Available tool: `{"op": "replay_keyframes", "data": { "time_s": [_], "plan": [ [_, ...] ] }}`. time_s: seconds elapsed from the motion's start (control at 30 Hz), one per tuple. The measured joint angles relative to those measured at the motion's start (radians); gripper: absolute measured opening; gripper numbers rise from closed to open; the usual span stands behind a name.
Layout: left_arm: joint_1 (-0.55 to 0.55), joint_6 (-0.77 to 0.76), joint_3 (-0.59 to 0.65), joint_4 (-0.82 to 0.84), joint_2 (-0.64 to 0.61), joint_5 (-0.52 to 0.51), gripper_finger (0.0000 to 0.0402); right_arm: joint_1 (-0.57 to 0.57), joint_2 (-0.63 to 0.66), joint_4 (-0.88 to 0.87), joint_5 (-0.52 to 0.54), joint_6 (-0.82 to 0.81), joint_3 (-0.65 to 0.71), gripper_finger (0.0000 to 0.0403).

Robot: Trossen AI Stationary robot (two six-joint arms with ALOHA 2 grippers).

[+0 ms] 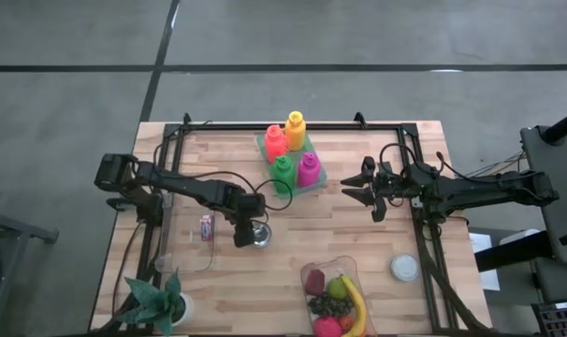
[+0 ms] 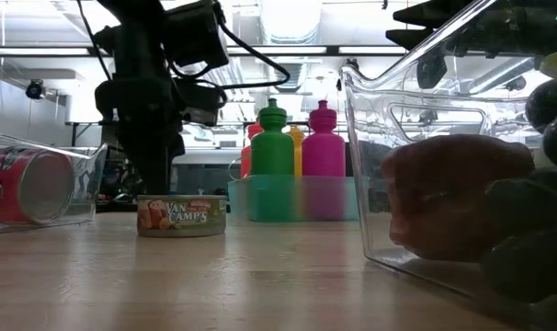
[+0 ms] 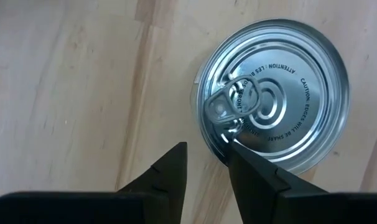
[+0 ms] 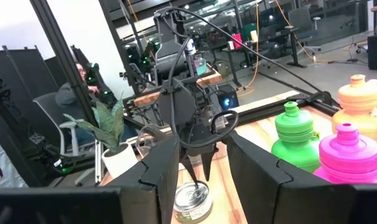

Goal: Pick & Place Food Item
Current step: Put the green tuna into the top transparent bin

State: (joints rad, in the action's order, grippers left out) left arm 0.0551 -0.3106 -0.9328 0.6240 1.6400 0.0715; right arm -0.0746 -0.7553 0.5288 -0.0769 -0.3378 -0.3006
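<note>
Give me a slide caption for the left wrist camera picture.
Left claw hovers over a round silver pull-tab tin can standing on the light wooden table.

From above, you see the wooden bench [image 1: 265, 281] evenly and brightly lit, with only faint, soft shadows under the arms. At bench height, ceiling strip lights [image 2: 352, 51] glare from behind, so the arm reads as a dark silhouette. The clear container [image 2: 416, 138] close to that camera is blurred and catches streaky reflections, and the fruit inside it is out of focus. In the left wrist view, the can lid [image 3: 275, 93] is sharp and shines with bright reflections, while the dark fingers [image 3: 167, 174] are soft-edged. The right wrist view is bright, with vivid bottles [image 4: 350, 155].
</note>
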Motion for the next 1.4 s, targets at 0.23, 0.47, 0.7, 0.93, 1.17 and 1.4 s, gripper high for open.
{"op": "replay_keyframes", "data": {
  "time_s": [0.23,0.47,0.7,0.93,1.17,1.4],
  "plan": [
    [0.0,0.0,-0.026,0.071,-0.019,-0.01,0.0117,0.0,0.0,0.0,0.0,0.0,0.0,0.0134],
    [0.0,0.0,-0.028,0.086,-0.02,-0.02,0.0117,0.0,0.0,0.0,0.0,0.0,0.0,0.0134],
    [-0.001,0.001,-0.028,0.115,-0.02,-0.047,0.0117,0.0,0.0,0.0,0.0,0.0,0.0,0.0134],
    [-0.001,0.001,-0.023,0.104,-0.02,-0.055,0.0117,0.0,0.0,0.0,0.0,0.0,0.0,0.0134],
    [-0.002,-0.003,-0.008,0.077,-0.019,-0.056,0.0117,0.0,0.0,0.0,0.0,0.0,0.0,0.0134],
    [-0.002,-0.002,-0.018,0.084,-0.02,-0.054,0.0117,0.0,0.0,0.0,0.0,0.0,0.0,0.0134]
  ]
}}
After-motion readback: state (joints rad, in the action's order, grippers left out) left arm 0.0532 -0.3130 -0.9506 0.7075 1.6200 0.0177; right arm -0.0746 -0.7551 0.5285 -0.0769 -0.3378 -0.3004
